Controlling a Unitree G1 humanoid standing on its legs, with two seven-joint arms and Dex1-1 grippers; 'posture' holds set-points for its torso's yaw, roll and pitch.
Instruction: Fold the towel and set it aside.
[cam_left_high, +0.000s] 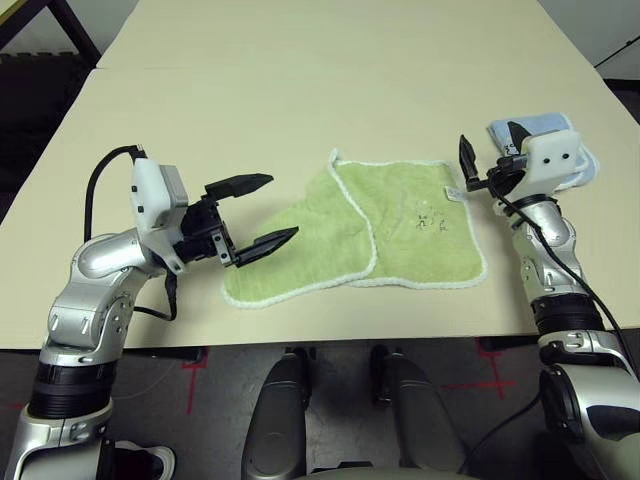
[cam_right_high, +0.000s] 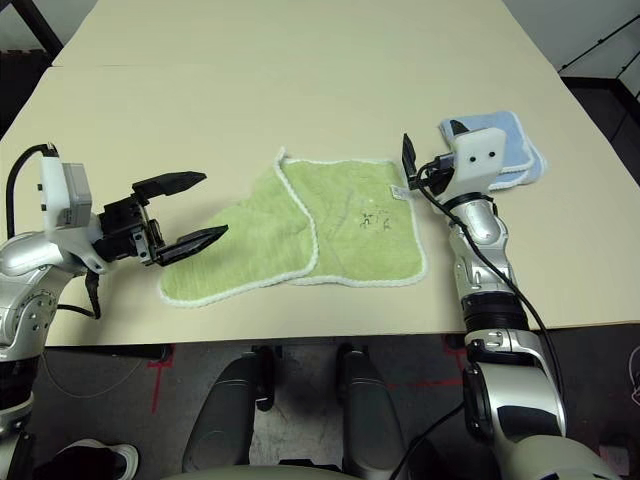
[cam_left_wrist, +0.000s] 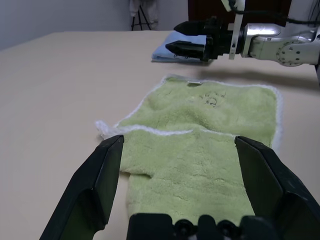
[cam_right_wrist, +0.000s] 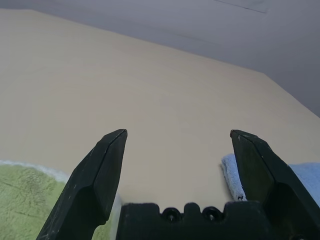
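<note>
The towel (cam_left_high: 370, 225) lies partly folded near the surface's (cam_left_high: 250, 110) front edge, long axis running left to right between both arms. The left pincer (cam_left_high: 258, 213), wide open and empty, faces its folded left end; the right pincer (cam_left_high: 490, 150), likewise open and empty, hovers by its far right corner.

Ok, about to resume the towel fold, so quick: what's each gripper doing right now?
Left gripper: open, empty, beside the green towel.
Right gripper: open, holding nothing.

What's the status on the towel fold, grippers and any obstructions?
Left gripper open, empty, beside towel's left edge. Right gripper open, empty, at towel's right edge. Green towel partly folded, left side flopped over. Blue towel behind right gripper.
</note>
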